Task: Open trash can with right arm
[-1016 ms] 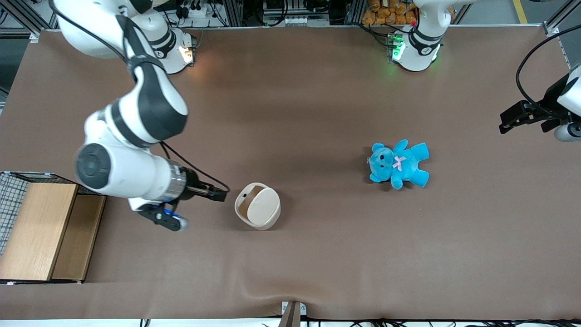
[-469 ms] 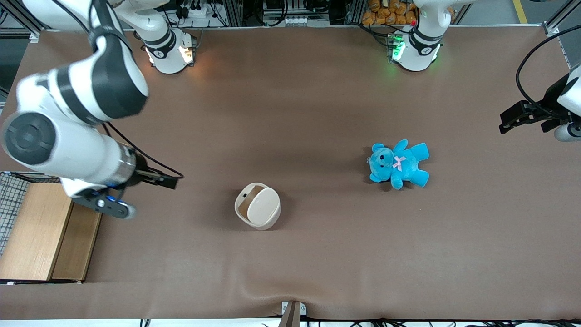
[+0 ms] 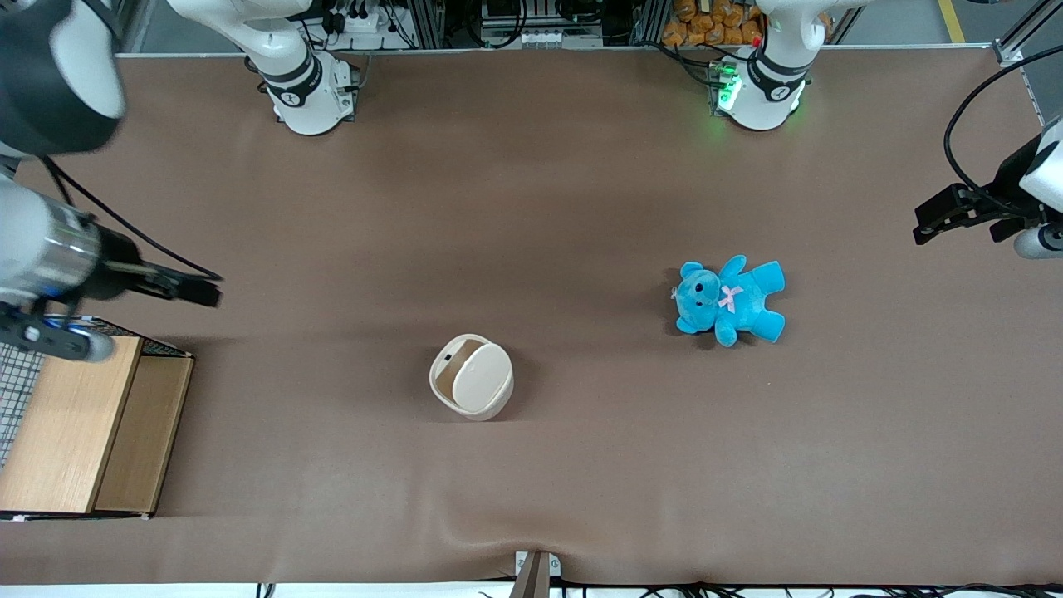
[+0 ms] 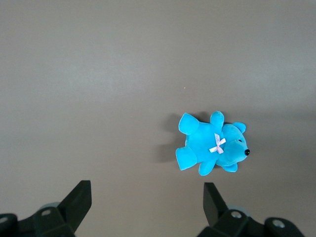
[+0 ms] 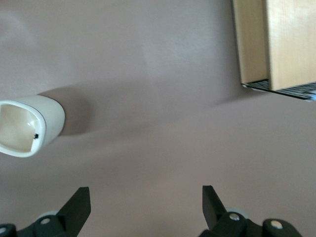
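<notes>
Hovering near the worktop's working-arm edge, your gripper hangs wide and empty, well apart from the trash can; its lid stands pivoted, so the tan inside shows.

The table is covered by a brown mat. Three things lie directly on it. The bin stands well apart from the gripper, nearer the front camera and toward the parked arm's end; its lid is tipped, showing a tan inside. The blue bear lies much farther off the same way. The wooden box sits near the gripper, nearer the camera. The gripper's fingers stand apart, holding nothing.
</notes>
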You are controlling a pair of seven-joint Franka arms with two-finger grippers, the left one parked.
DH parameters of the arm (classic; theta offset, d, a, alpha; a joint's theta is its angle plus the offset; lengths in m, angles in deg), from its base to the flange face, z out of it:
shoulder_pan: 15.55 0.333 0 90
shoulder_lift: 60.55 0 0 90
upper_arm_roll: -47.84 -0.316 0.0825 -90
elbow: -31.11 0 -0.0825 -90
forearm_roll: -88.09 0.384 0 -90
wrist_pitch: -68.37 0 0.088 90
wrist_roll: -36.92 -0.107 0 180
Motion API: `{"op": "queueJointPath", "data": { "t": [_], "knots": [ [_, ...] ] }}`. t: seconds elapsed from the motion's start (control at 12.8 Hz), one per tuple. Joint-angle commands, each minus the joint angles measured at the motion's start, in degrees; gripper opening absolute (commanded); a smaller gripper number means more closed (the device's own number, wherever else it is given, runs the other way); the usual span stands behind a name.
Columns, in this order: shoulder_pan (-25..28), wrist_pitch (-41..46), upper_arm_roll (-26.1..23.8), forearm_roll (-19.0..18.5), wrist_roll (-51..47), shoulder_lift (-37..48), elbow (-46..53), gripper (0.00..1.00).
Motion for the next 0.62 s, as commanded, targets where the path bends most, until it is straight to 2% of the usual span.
{"op": "queueJointPath", "data": {
  "t": [0.0,0.23,0.55],
  "knots": [
    [-1.61,-0.50,-1.06,-1.36,3.41,6.44,-7.89,1.00],
    [-1.61,-0.59,3.66,-1.45,12.35,11.46,-13.01,1.00],
    [-2.13,0.28,10.53,-1.37,24.94,13.58,-14.43,1.00]
  ]
}}
